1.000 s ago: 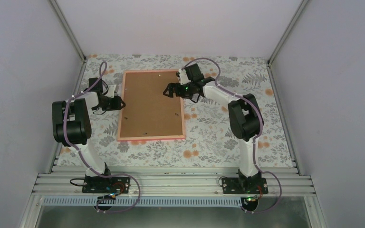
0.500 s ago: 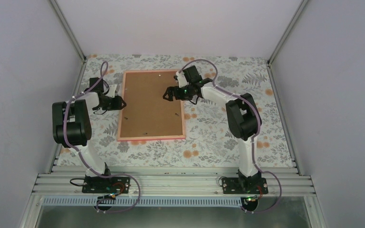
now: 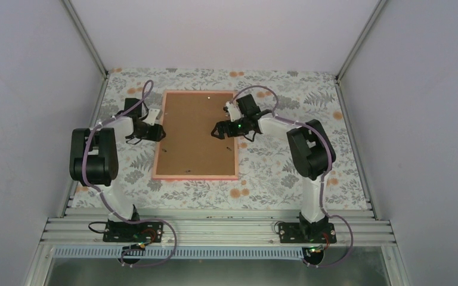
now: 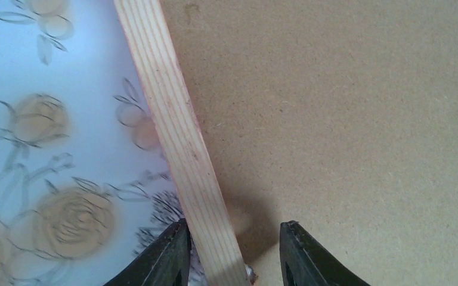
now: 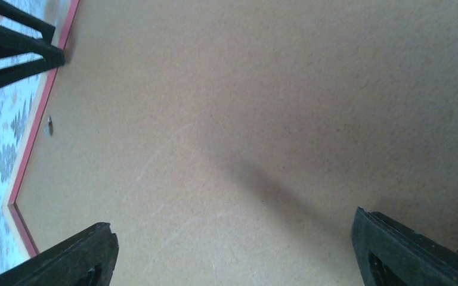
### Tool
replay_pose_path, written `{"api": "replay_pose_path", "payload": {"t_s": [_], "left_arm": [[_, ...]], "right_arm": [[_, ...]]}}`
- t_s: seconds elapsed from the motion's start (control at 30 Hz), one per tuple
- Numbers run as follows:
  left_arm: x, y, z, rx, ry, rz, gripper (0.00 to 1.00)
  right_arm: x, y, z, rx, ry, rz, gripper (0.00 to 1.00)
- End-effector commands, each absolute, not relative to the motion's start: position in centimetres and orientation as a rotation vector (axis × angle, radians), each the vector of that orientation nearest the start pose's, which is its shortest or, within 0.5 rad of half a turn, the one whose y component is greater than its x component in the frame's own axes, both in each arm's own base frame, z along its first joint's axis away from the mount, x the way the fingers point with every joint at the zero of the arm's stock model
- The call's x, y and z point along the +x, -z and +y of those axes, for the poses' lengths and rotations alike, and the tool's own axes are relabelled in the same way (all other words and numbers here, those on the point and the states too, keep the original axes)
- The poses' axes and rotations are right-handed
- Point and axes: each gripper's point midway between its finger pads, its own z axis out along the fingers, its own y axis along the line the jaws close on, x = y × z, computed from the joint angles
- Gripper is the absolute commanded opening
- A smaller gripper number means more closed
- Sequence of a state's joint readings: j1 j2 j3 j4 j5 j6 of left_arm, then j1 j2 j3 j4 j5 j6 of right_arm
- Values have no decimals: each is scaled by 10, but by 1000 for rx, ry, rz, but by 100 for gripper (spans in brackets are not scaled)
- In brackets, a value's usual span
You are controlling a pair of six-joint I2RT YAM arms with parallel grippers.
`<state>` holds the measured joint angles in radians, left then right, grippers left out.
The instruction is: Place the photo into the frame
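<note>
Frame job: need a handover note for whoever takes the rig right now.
Left gripper: open, straddling the left rail of the frame, not clamped.
Right gripper: open above the backing board, holding nothing.
The frame lies back side up on the table, with the backing board inside its rails.
Photo: in no view; it cannot be told whether it lies under the board.
Done: cannot be confirmed. Left: probably check that the photo is in, then secure the board.
</note>
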<state>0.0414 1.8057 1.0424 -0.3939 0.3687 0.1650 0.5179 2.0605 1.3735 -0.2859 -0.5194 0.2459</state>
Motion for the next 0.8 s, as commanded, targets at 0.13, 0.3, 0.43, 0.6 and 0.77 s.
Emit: {"api": "replay_pose_path", "payload": {"t_s": [0.13, 0.3, 0.43, 0.6, 0.77], "left_arm": [[379, -93, -66, 640, 436, 2425, 48], [327, -126, -97, 1134, 440, 2138, 57], [264, -119, -117, 1479, 461, 1918, 64], [222, -101, -144, 1718, 471, 1729, 66], [204, -72, -163, 1871, 451, 1684, 66]], "right_arm": [[359, -90, 321, -857, -996, 2424, 93], [330, -141, 346, -1042, -1202, 2225, 77], [292, -125, 364, -1147, -1300, 2248, 59], [281, -84, 372, -1165, -1336, 2372, 41], [272, -50, 367, -1163, -1326, 2456, 37]]}}
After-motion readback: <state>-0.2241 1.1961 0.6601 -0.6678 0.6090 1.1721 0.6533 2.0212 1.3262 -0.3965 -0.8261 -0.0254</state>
